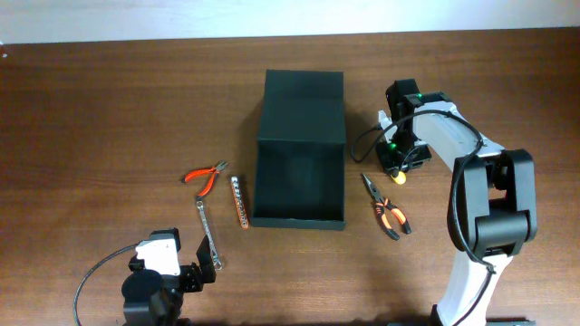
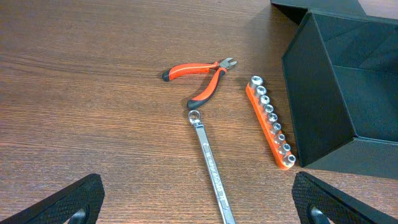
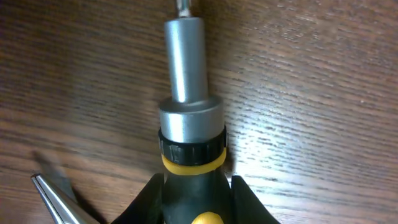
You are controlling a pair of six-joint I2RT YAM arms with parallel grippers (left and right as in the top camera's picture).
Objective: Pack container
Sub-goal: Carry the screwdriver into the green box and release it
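Wooden table (image 1: 109, 100). The container (image 1: 299, 195) sits mid-table, dark green, open. Its flap lid (image 1: 304, 95) is folded back on the far side. Inside only the bare dark floor shows.

Right gripper (image 1: 399, 168) is just right of the container's near half, low at the table. It's clenched on a screwdriver (image 3: 186, 124): black handle with a yellow ring and a silver collar and shaft, a finger on each side of the handle.

Left gripper (image 2: 196, 199) is at the near-left of the table, fingers (image 2: 68, 202) spread wide, released, holding nothing. It's over the near end of the wrench.

Loose tools, all on the table outside the container:
- Long-nose pliers (image 1: 387, 210), orange-black grips, right of the container, near the right gripper.
- Wrench (image 1: 207, 231), silver, left of the container.
- Socket rail (image 1: 240, 202), orange with a row of silver sockets, just beside the container's left wall, apart from it.
- Side cutters (image 1: 207, 175), red-black grips, beyond the far end of the wrench.
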